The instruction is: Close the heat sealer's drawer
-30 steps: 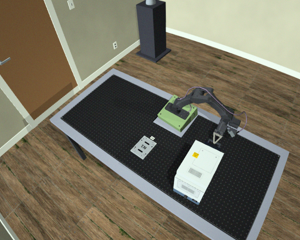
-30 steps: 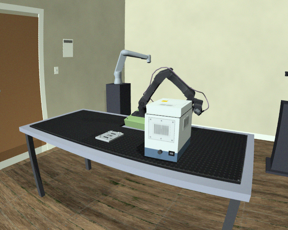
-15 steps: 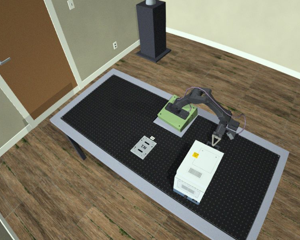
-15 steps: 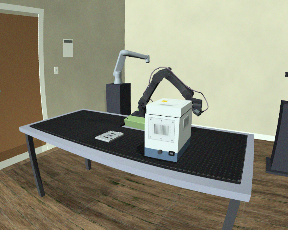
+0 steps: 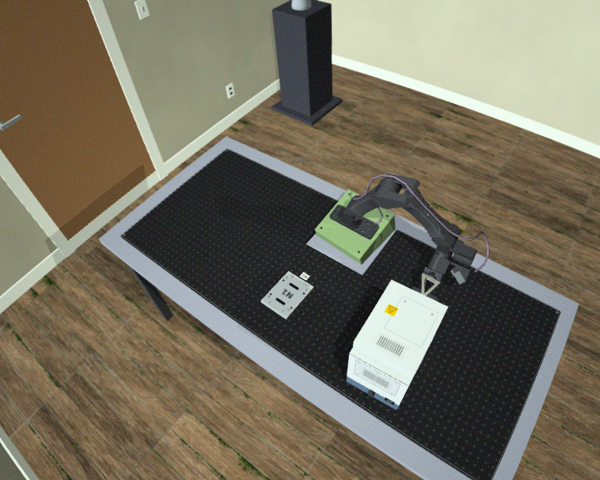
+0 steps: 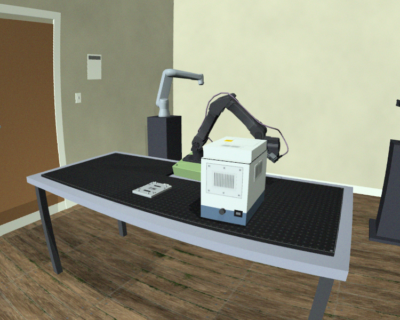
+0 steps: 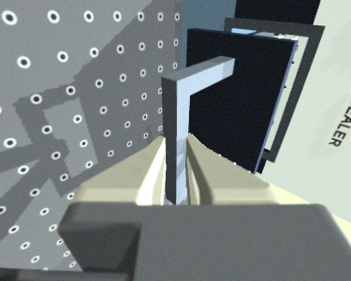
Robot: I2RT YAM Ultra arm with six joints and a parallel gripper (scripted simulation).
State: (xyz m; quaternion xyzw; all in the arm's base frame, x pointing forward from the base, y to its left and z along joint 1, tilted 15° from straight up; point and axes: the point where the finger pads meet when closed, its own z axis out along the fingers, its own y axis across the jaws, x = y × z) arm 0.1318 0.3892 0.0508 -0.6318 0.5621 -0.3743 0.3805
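Note:
The white heat sealer (image 5: 401,330) (image 6: 233,175) (image 7: 325,164) stands upright on the black perforated table top (image 5: 212,222). Its drawer faces my arm. In the wrist view the drawer's dark front panel (image 7: 236,103) stands a little out from the sealer's opening. A grey-blue L-shaped handle (image 7: 177,108) sticks out from the panel. My gripper (image 7: 175,140) (image 5: 428,288) is shut on this handle, low at the sealer's far side. The sealer hides the gripper in the exterior view. The light, the plate, the seal sheet and the sealing frame are hidden.
My arm's green base block (image 5: 354,234) (image 6: 186,168) sits behind the sealer. A grey slotted plate (image 5: 286,294) (image 6: 152,185) with a small tag (image 5: 305,275) lies to the left. A dark pedestal (image 5: 302,57) (image 6: 164,137) stands on the floor beyond the table.

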